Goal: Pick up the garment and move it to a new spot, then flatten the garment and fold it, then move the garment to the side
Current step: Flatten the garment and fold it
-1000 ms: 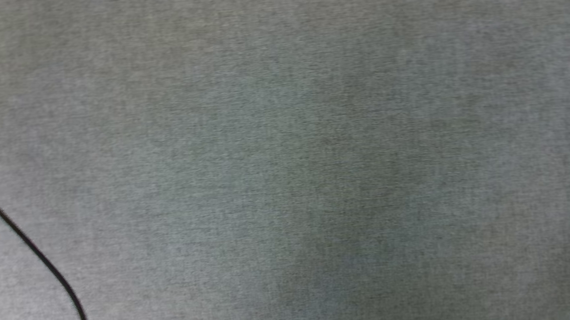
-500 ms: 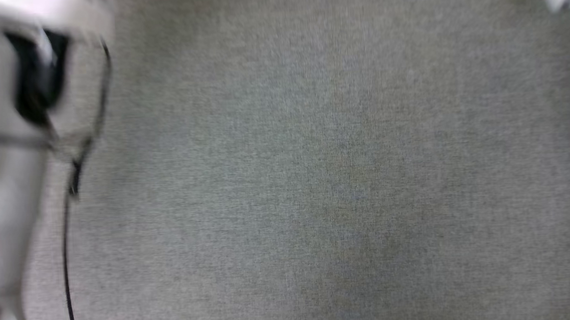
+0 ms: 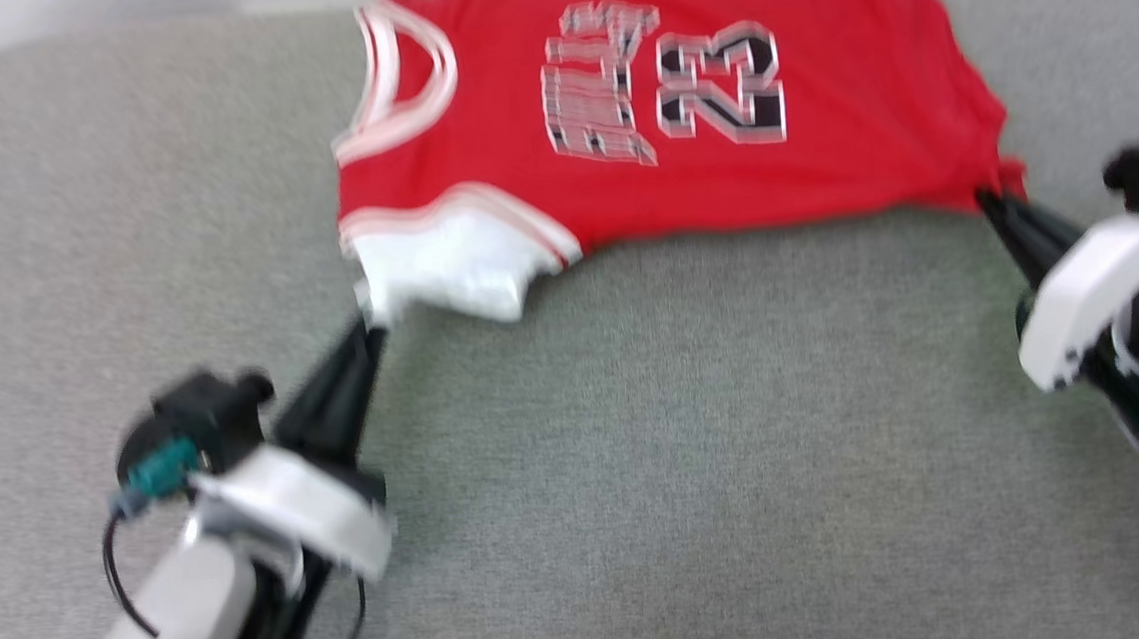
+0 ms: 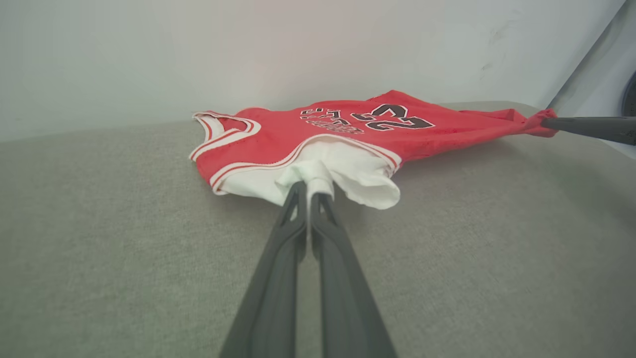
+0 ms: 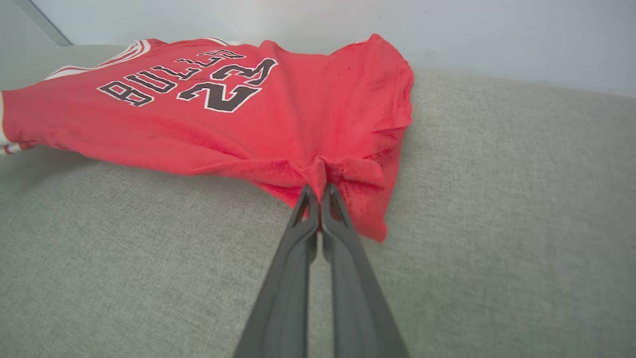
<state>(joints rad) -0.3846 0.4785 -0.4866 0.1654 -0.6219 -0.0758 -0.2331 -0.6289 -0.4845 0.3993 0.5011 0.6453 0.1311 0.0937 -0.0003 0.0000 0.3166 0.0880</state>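
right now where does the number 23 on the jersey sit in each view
head view: number 23 top, right of centre, just right of the BULLS lettering on the garment.
left wrist view: number 23 upper middle, slightly right of centre.
right wrist view: number 23 upper left of centre, below the lettering.
shared landmark: the right gripper shut on the garment's red corner, at the right edge in the left wrist view, centre in its own.

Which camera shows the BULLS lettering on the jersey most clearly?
The right wrist view: the lettering on the jersey is sharp and readable there, though seen at a slant. The head view shows it motion-blurred, and the left wrist view shows it small and strongly foreshortened.
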